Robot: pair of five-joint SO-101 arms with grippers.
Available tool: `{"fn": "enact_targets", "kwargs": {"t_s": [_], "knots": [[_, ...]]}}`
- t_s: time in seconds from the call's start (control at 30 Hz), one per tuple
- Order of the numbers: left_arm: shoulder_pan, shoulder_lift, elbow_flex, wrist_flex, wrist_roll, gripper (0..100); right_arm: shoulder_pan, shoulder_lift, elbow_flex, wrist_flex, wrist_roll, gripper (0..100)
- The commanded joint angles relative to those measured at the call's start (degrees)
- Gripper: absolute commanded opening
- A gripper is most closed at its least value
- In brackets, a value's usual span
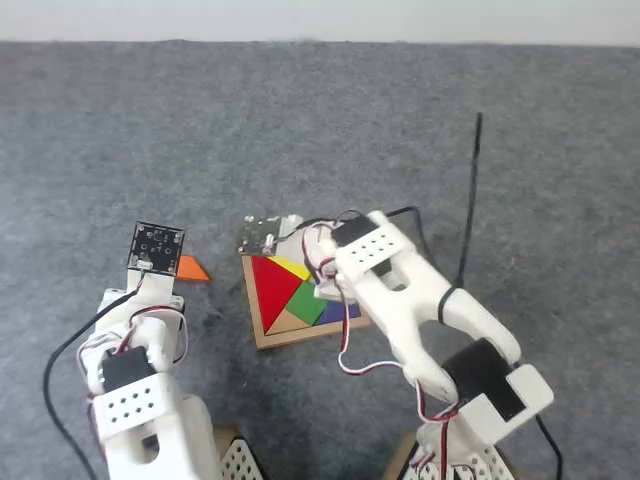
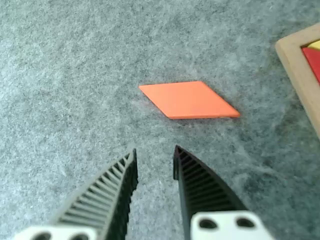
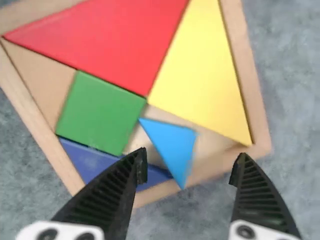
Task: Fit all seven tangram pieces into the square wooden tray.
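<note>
The high view looks down over the desk (image 1: 520,130); both wrist views sit close above it, sharing the tray (image 1: 300,335).

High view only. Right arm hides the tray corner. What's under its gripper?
Observer: A light blue triangle, lying in the tray between the right gripper's open fingers. Nothing is gripped.
Operator: Seated flat?
Observer: It doesn't look so. Its tip appears to overlap the dark blue piece, and bare wood shows beside it.
Operator: Is the left gripper on the orange piece?
Observer: No. The left gripper is open, its tips short of the orange parallelogram, which lies flat on the cloth, apart from the tray.
</note>
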Motion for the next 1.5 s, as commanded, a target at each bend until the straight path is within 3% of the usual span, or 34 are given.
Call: {"fn": "enact_targets", "kwargs": {"t_s": [0.0, 0.53, 0.9, 1.13, 1.47], "knots": [[0.0, -1.2, -1.0, 0.1, -0.5, 12, -0.9, 1.6, -2.9, -1.1, -0.7, 27.6], [0.0, -1.2, -1.0, 0.1, -0.5, 12, 2.0, 9.5, -6.9, -0.6, 3.6, 24.7], [0.0, -1.2, -1.0, 0.1, -0.5, 12, 2.2, 5.3, -8.8, 4.7, 3.3, 20.3], [0.0, -1.2, -1.0, 0.1, -0.5, 12, 2.3, 3.0, -8.8, 4.8, 0.4, 8.5], [0.0, -1.2, -1.0, 0.1, -0.5, 12, 2.3, 2.9, -14.8, 10.7, -5.5, 6.4]]}}
